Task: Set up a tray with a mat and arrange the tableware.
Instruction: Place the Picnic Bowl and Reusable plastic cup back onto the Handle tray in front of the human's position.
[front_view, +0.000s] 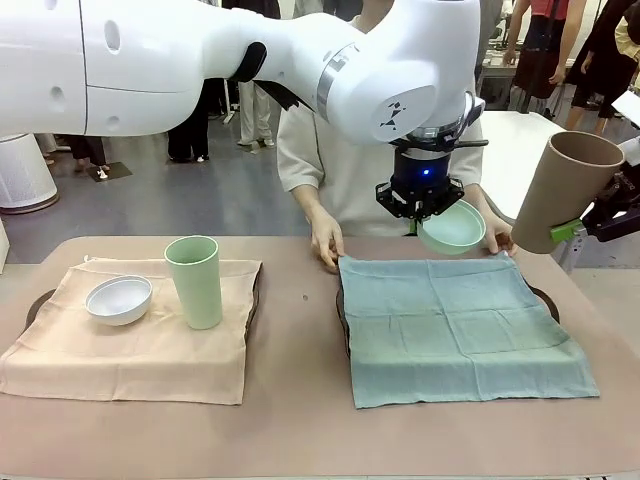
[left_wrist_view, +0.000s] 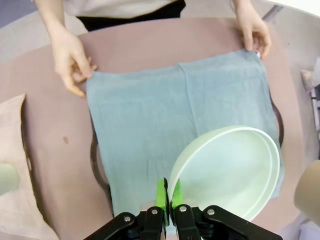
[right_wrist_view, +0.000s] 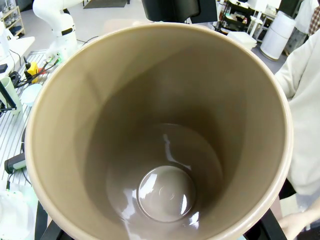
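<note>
Front view: my left gripper hangs over the far edge of the blue-green mat, fingers pinching the rim of the mint bowl, which tilts. The mat lies directly below and nearer to me, so the bowl must go down and a bit toward the near side. My right gripper holds the taupe cup tilted, past the mat's right edge; jaws spread wide around it. The person's hands pin the mat's far corners. The white bowl and the pale green cup stand on the beige mat at left, close together.

Left wrist view: pads pressed on the bowl rim; the mat middle is bare, w/ room between the hands.

Right wrist view: I look straight into the cup's mouth, its long axis along my fingers.
</note>
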